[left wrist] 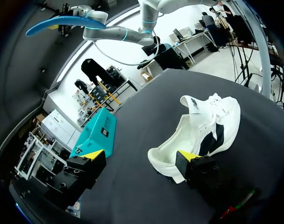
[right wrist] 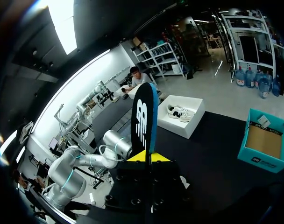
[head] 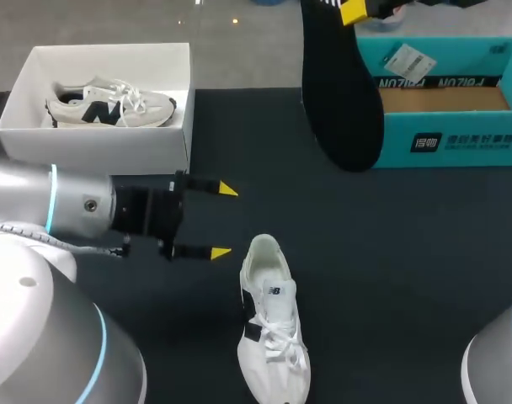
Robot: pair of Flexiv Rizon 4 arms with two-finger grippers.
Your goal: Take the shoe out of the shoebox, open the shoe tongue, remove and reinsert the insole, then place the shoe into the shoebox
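Holding the black flat insole (right wrist: 143,116) aloft, our right gripper (right wrist: 143,157) is clamped on it; left gripper (head: 224,220) gapes beside the white lace-up sneaker (head: 273,328), outside both boxes. White open box (head: 96,147) holds a second sneaker (head: 109,105); teal cardboard shoebox (head: 458,139) has print, a paper tag (head: 405,61).

Black table (head: 391,252): white shoe (head: 273,328) on its sole, heel just beside one finger of the left gripper (head: 224,220). Teal shoebox (head: 458,143) well ahead of the jaws. White box (head: 96,143) off to their side.

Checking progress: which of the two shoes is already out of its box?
The shoe lying on the black table beside the left gripper; the other shoe sits inside the white box.
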